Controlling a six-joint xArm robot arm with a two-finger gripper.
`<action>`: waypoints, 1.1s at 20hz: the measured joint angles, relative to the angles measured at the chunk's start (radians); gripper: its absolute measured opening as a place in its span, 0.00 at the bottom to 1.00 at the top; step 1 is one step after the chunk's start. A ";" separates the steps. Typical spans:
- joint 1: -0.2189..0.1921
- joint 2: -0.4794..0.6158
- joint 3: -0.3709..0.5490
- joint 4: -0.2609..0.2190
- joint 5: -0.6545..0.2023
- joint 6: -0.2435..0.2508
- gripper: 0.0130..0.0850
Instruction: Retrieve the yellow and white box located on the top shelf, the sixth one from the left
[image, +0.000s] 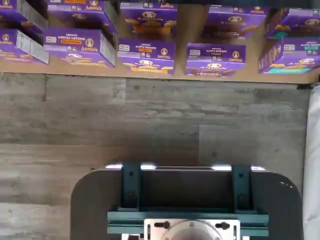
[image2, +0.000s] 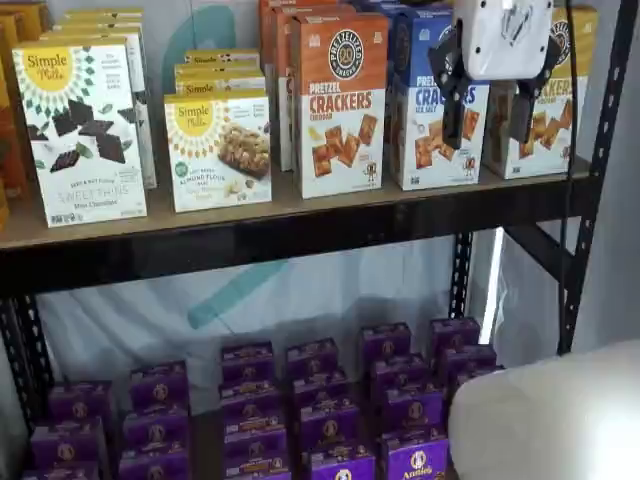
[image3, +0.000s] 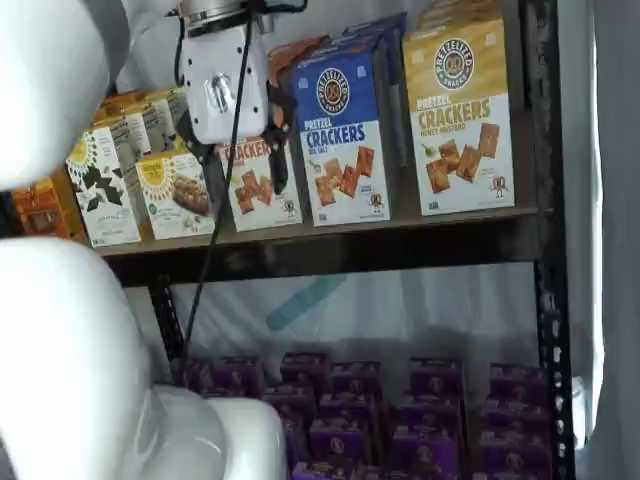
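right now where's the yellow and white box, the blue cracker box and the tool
yellow and white box (image3: 460, 125), a shelf view, front face
blue cracker box (image3: 343, 140), a shelf view, front face
tool (image2: 490, 110), a shelf view, gap between open fingers

The gripper (image2: 488, 115) is seen in both shelf views, held high with its white body uppermost and two black fingers (image3: 278, 160) pointed straight down. A clear gap is shown between the fingers, and nothing is held in it. A dark cable (image3: 215, 215) is hung beside the body.

Grey plank floor (image: 100, 125); pale, possibly plastic, backdrop (image2: 330, 290).
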 joint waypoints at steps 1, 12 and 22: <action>-0.002 0.007 -0.006 0.003 0.013 -0.001 1.00; -0.017 0.022 -0.015 -0.037 0.009 -0.032 1.00; -0.166 0.020 0.031 -0.084 -0.150 -0.189 1.00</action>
